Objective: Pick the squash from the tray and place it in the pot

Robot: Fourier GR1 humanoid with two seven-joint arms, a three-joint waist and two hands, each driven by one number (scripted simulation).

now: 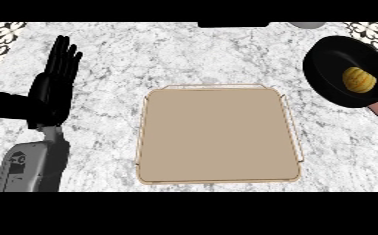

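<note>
The left hand [55,81] stands at the view's left edge with its fingers [65,54] straight and released, pointing up, resting and holding nothing; the right hand does not show, so nothing can be said of its fingers. Out from there lies the tan tray [219,136] in the middle of the marble tabletop [184,54], bare of any load. Well apart, at the right edge, sits the black pot [332,76], and the yellow squash [359,79] lies inside it, though the pot is cut off by the frame and its far side is hidden. By my judgement the placing step is done, and the next move asks only for a clear withdrawal.
</note>
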